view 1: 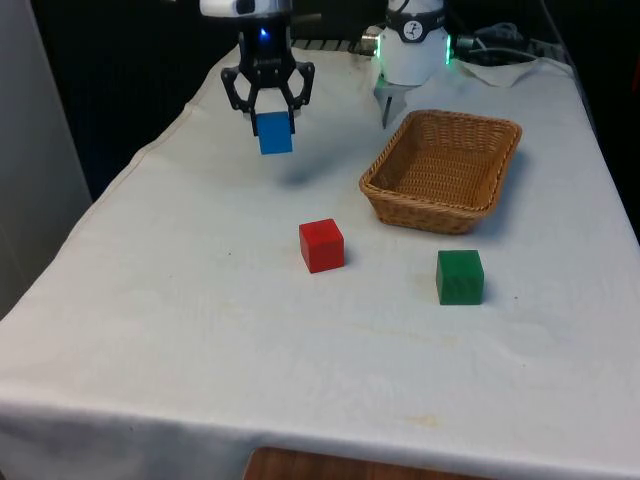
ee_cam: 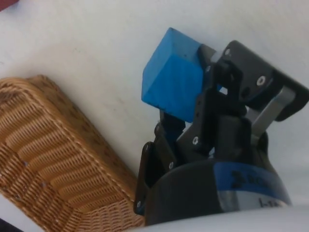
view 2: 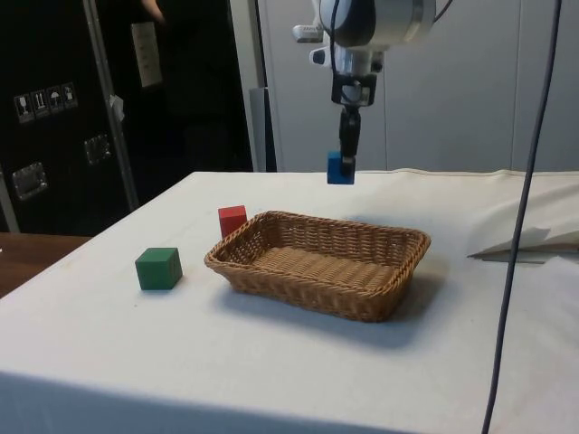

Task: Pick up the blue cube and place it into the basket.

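Clearly the gripper (view 1: 268, 112) is clamped on the blue cube (view 1: 275, 133), holding it in the air above the table (view 1: 180, 330), at the front view's left and well apart from the basket (view 1: 500, 135). The cube looks light and rigid, probably painted wood or plastic, with flat smooth faces; the fingers (ee_cam: 212, 96) bear on two opposite faces near its upper part, which seems the right hold, though such smooth sides could slip if the squeeze eased. In the wrist view the cube (ee_cam: 171, 77) sits a little tilted between them. Moving rightwards, a red cube (view 1: 321, 245) rests on the white cloth, then the basket stands further right, with a green cube (view 1: 460, 277) in front of it. The basket looks shallow, wide-mouthed and empty, so it should take a drop easily; being light wicker, it might shift if knocked. The cloth is soft and slightly creased. Beside the table, in the side view, dark cabinets (view 2: 63, 117) stand behind.
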